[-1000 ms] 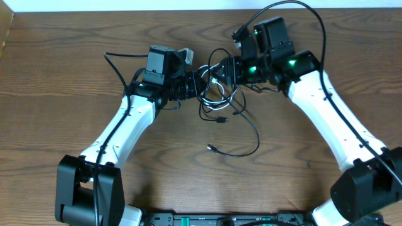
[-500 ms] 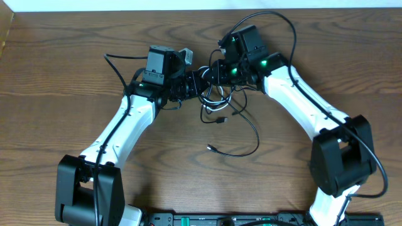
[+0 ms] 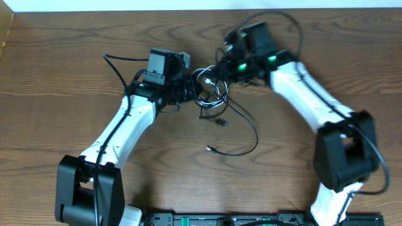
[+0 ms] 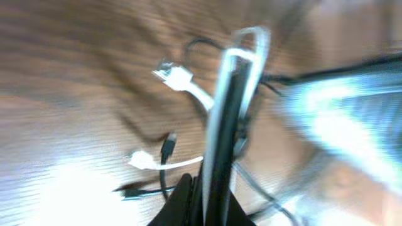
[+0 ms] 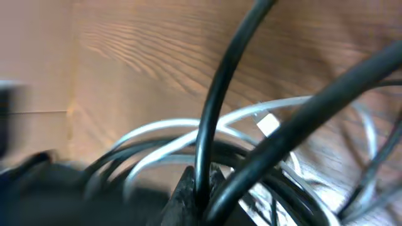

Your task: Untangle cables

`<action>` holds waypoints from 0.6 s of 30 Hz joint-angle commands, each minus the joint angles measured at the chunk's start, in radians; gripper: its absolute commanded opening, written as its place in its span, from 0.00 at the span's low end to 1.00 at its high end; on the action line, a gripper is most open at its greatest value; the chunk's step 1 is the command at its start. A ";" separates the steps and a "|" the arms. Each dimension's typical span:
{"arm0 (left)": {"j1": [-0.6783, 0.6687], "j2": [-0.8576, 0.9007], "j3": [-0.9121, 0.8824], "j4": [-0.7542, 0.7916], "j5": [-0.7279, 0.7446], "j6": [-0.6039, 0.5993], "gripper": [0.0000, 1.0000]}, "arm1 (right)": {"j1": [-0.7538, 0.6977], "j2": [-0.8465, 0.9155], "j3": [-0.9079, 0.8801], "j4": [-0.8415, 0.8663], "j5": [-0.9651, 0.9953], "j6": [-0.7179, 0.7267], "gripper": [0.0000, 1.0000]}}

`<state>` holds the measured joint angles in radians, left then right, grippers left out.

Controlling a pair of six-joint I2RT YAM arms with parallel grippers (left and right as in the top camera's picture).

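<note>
We have both grippers closed at the cables (image 3: 212,94), which are held bunched above the table (image 3: 63,50) between the two of them. Our left gripper (image 3: 190,90) is pressed together on the tangle's near edge. Its wrist view is blurred, but a dark cord and a pale one run straight out from between the fingers, with a white plug (image 4: 176,76) lying just beyond and to one side. Our right gripper (image 3: 224,68) meets the bunch from the opposite side, its tips pinched on a black cord (image 5: 213,107) that rises steeply from them, with white cord (image 5: 182,129) looping just behind. One long black strand (image 3: 248,129) trails away from both grippers toward the arm bases and ends in a small plug.
</note>
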<state>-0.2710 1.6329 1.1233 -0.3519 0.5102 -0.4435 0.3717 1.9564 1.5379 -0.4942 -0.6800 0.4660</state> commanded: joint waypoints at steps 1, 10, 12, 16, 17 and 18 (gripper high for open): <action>0.002 0.002 0.005 -0.042 -0.182 0.025 0.08 | -0.133 -0.154 0.006 -0.016 -0.186 -0.071 0.01; 0.002 0.002 0.005 -0.066 -0.220 0.135 0.07 | -0.538 -0.284 0.006 -0.108 -0.299 -0.078 0.01; 0.002 0.002 0.005 -0.067 -0.220 0.137 0.08 | -0.609 -0.282 0.005 -0.153 -0.228 -0.079 0.01; 0.002 0.002 0.005 -0.067 -0.220 0.143 0.08 | -0.701 -0.282 0.005 -0.259 -0.003 -0.091 0.01; 0.002 0.002 0.005 -0.067 -0.220 0.145 0.07 | -0.709 -0.281 0.005 -0.280 0.021 -0.101 0.01; 0.002 0.002 0.005 -0.066 -0.220 0.145 0.07 | -0.712 -0.281 0.005 -0.301 0.023 -0.120 0.01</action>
<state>-0.2710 1.6325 1.1233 -0.4187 0.3069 -0.3309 -0.3244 1.6783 1.5398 -0.7525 -0.7864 0.3973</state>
